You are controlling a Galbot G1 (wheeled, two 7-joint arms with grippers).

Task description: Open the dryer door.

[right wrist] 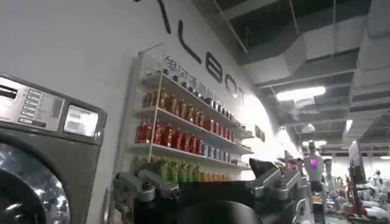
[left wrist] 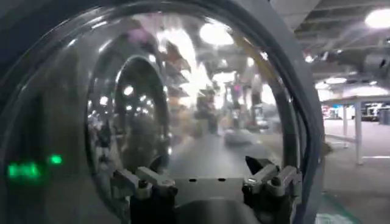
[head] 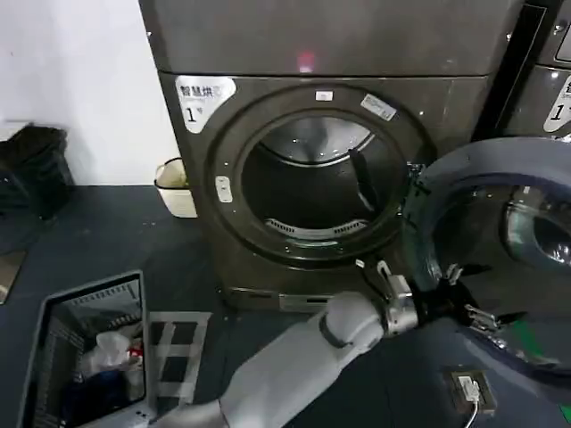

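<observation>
Dryer door (head: 500, 241), seen from the head, stands swung wide beside the drum opening (head: 312, 183), with the left hand (head: 464, 308) against its grey inner rim, fingers spread and holding nothing. From the left wrist, the domed tinted glass (left wrist: 183, 103) looks slick; pushing on risks the fingers (left wrist: 268, 176) skidding off. From the right wrist, the right hand (right wrist: 210, 182) hangs open beside a neighbouring machine (right wrist: 42, 140).

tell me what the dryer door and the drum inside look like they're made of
Dryer door: matte grey rim, likely plastic, around a clear glossy bowl, glass or clear plastic, judging by the bright room reflections. Drum: looks like bare metal, with a pale sheen and a perforated back wall. The left gripper is at the open door.
</observation>
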